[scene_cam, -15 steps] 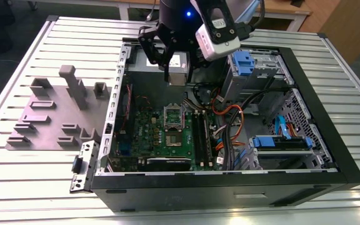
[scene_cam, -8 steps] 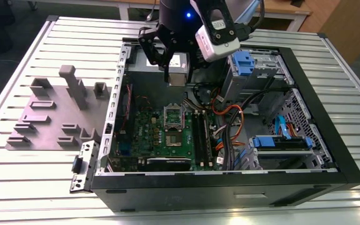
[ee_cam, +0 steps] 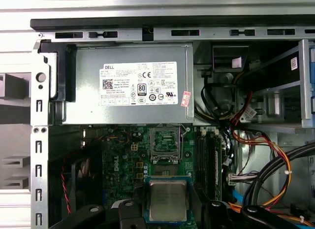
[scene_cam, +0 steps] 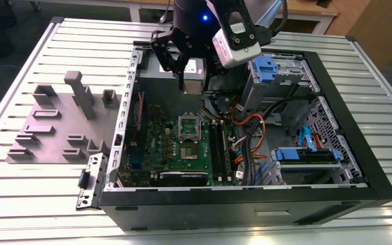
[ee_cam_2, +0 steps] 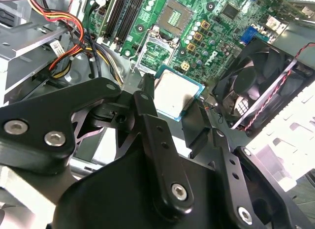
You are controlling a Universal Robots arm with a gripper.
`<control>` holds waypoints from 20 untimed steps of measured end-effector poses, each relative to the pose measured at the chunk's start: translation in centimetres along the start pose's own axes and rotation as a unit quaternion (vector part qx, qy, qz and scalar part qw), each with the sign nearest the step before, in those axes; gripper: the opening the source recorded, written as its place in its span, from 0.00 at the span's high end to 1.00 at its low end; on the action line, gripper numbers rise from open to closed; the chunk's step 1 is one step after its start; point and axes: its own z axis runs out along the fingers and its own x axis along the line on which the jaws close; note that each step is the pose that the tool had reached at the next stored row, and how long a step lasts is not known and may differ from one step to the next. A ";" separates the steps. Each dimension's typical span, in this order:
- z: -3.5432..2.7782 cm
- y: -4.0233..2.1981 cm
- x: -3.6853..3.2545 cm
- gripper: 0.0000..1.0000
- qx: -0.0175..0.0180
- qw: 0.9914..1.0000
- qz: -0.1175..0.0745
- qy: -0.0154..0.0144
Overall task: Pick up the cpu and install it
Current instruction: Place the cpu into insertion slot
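Note:
My gripper (scene_cam: 192,87) hangs over the open computer case (scene_cam: 359,168), near its power supply end, and is shut on the cpu (scene_cam: 192,87). The cpu is a small flat square chip with a silvery top; both wrist views show it level between the black fingers (ee_cam_2: 147,91), cpu (ee_cam_2: 174,93) and cpu (ee_cam: 168,199). Below it lies the green motherboard (scene_cam: 162,143). The silver socket frame (ee_cam: 165,140) stands swung open, and the bare socket (ee_cam_2: 179,15) lies just past the frame (ee_cam_2: 157,54). The chip is above the board and apart from it.
The grey power supply box with a white label (ee_cam: 133,86) sits close behind the gripper. A black fan (ee_cam_2: 256,91) is beside the socket, memory slots (scene_cam: 216,148) and orange and black cables (scene_cam: 250,127) on the other side. Blue drive bays (scene_cam: 267,69); a grey fixture (scene_cam: 59,122) lies outside the case.

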 end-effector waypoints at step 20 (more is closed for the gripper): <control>0.36 -0.08 -0.01 0.53 0.000 1.000 0.000 0.000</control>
